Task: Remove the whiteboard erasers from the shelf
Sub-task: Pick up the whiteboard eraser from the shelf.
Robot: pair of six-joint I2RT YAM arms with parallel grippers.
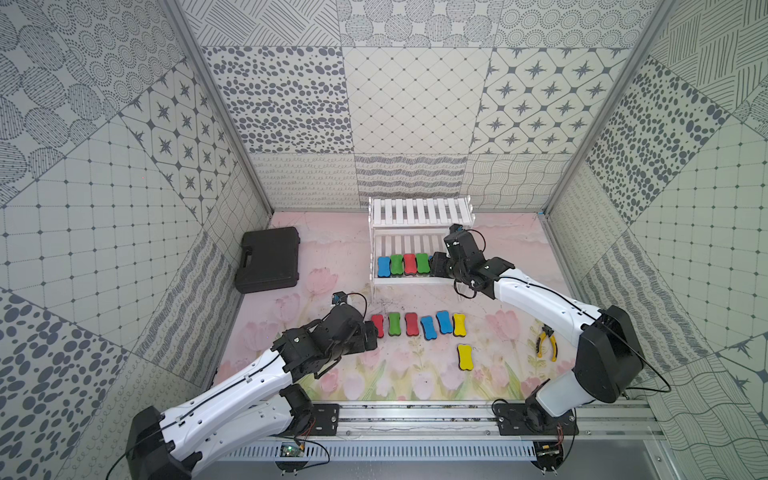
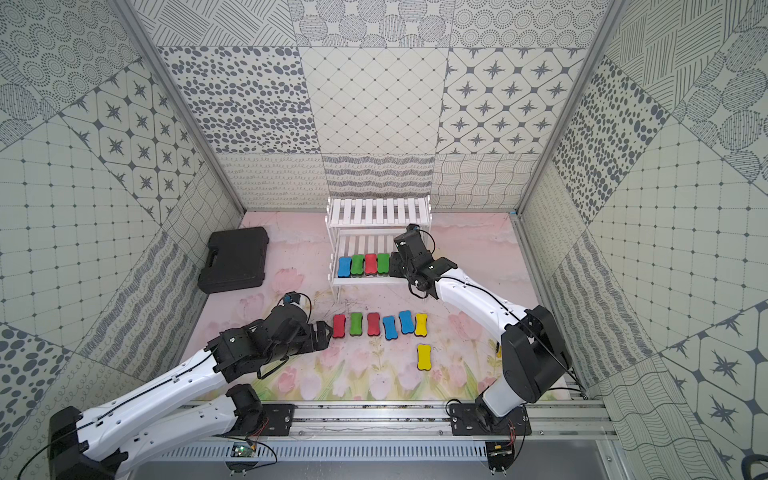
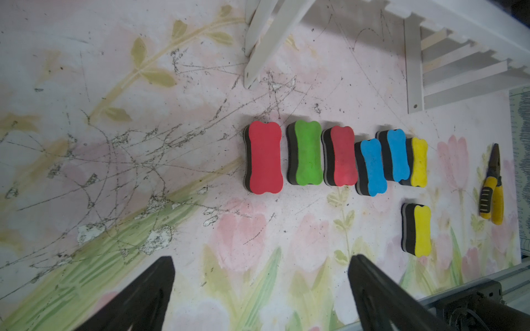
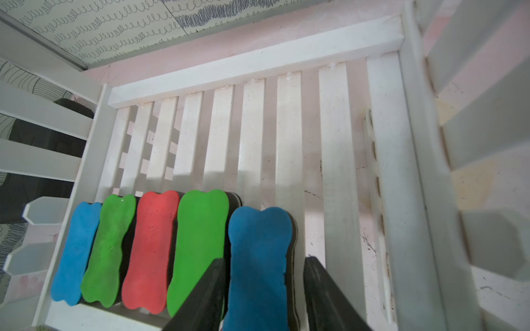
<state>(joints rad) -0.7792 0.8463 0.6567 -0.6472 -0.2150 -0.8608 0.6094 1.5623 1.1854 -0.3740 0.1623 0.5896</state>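
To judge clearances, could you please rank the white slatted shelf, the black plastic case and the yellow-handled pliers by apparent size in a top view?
Largest to smallest:
1. white slatted shelf
2. black plastic case
3. yellow-handled pliers

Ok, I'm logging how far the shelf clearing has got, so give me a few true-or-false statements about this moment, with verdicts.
1. The shelf has five whiteboard erasers on its lower tier. True.
2. A yellow eraser sits on the upper tier. False: that tier holds none; both yellow erasers lie on the mat.
3. The fingers of the right gripper stand either side of a blue eraser on the shelf. True.
4. The left gripper holds a red eraser. False: it is open and empty above the mat.
5. The yellow-handled pliers lie inside the black case. False: they lie on the mat, far from the closed case.
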